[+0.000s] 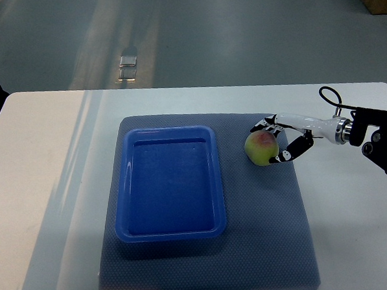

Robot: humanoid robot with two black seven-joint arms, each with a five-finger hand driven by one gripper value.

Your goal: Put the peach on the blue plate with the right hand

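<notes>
A yellow-green peach with a red blush [261, 148] lies on the grey mat [267, 220], to the right of the blue rectangular plate [171, 181]. My right hand [278, 141] comes in from the right edge and wraps around the peach, its fingers [296, 149] curled against the peach's right and far sides. Whether the peach rests on the mat or is just lifted cannot be told. The blue plate holds nothing. The left arm is out of view.
The grey mat covers the middle of the white table [42, 176]. My right arm's black wrist and cable [369, 131] lie over the table's right side. The table's far edge runs behind the mat, with grey floor beyond.
</notes>
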